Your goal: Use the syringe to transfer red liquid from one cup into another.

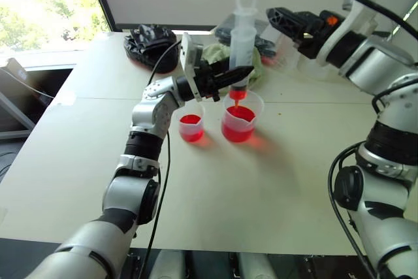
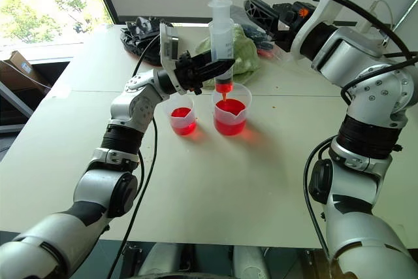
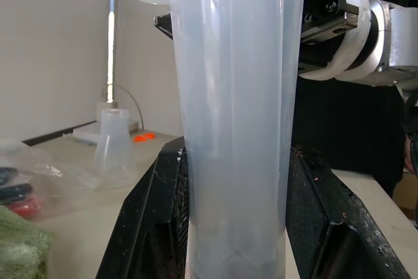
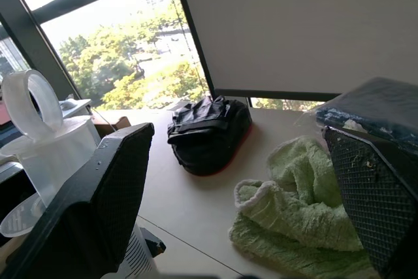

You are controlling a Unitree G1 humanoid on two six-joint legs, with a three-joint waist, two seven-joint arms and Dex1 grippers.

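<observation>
My left gripper is shut on the barrel of the syringe, holding it upright. In the left wrist view the clear barrel stands between the two black fingers. Its red tip points down into the mouth of the larger cup, which holds red liquid. The smaller cup stands just left of it about half full of red liquid. My right gripper hovers open beside the white plunger ring, apart from it.
A black bag lies at the back of the white table. A green towel sits behind the cups, and a clear plastic bag of items lies beside it. A window frame stands at the far left.
</observation>
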